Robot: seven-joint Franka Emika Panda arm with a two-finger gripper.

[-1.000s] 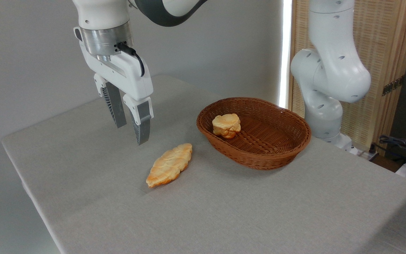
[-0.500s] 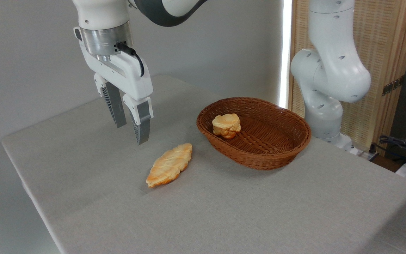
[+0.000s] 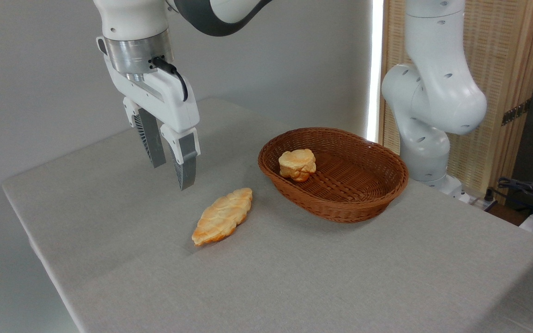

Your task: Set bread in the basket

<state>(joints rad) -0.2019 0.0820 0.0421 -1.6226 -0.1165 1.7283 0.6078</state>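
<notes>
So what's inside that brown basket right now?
One small round bun sits inside the basket, near its left end. The rest of the woven bottom shows bare; the near wall hides a strip of floor.

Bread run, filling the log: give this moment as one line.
tool: open, empty, above table | bread: on table, outside basket | round bun: in basket | step: pre-grasp

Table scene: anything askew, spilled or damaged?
Nothing stands out. The bread lies flat and whole on the table, outside the wicker basket. A small round bun sits inside the upright basket. The end effector hangs empty above the table, jaws fully open.
</notes>
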